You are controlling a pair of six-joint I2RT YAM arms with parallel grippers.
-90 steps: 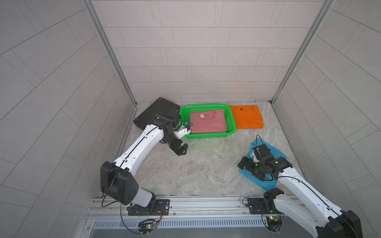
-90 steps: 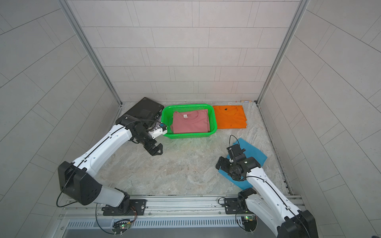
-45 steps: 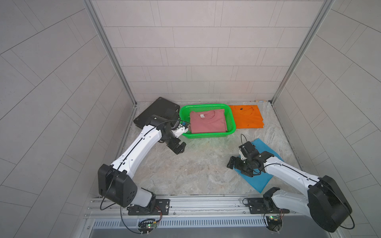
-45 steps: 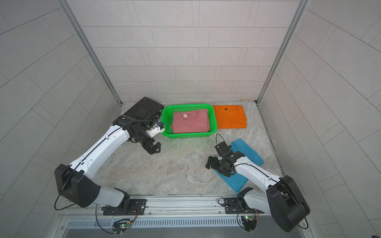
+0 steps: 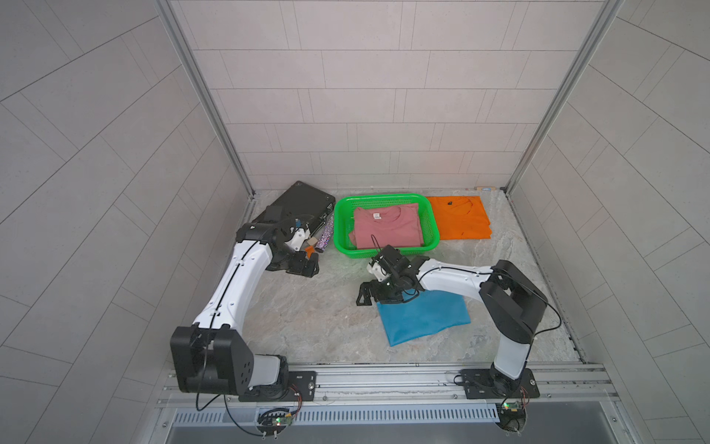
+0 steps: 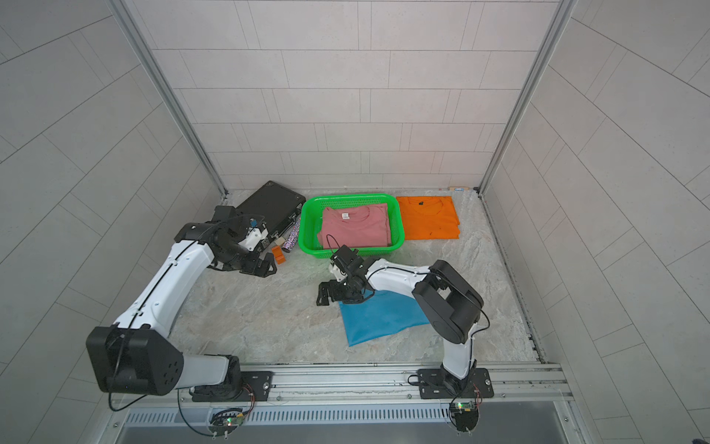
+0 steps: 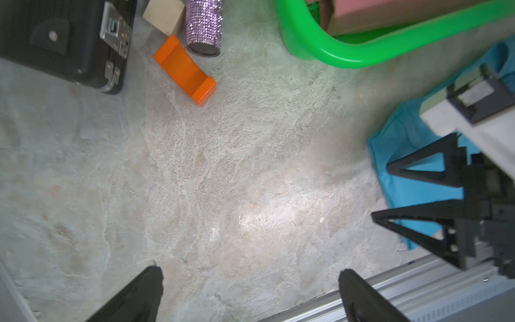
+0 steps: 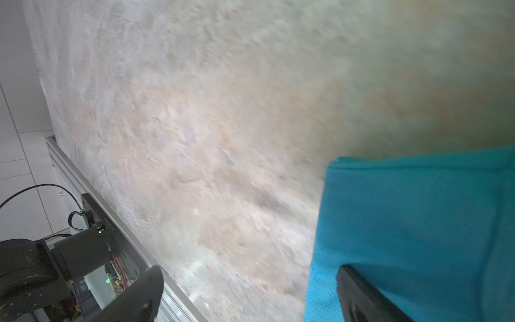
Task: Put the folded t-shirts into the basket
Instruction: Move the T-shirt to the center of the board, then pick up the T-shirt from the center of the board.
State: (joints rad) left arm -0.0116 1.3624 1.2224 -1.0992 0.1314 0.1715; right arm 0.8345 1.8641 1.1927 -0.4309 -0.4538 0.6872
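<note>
In both top views the left arm bends inward, with the left gripper (image 5: 306,266) well above the surface (image 5: 307,311) near the black case (image 5: 303,203). The right arm reaches across, with the right gripper (image 5: 370,296) at a corner of the teal t-shirt (image 5: 422,319). The basket (image 5: 384,197) holds the pink t-shirt (image 5: 388,230), and the orange t-shirt (image 5: 461,223) lies just beside it. Left wrist view: jaws wide apart over bare surface, holding nothing. Right wrist view: jaws wide apart, one finger (image 8: 362,295) over the teal cloth; contact cannot be told.

Green perforated basket (image 5: 386,197), pink t-shirt (image 5: 388,230), orange t-shirt (image 5: 461,223), teal t-shirt (image 5: 422,319), black case (image 5: 303,203)
</note>
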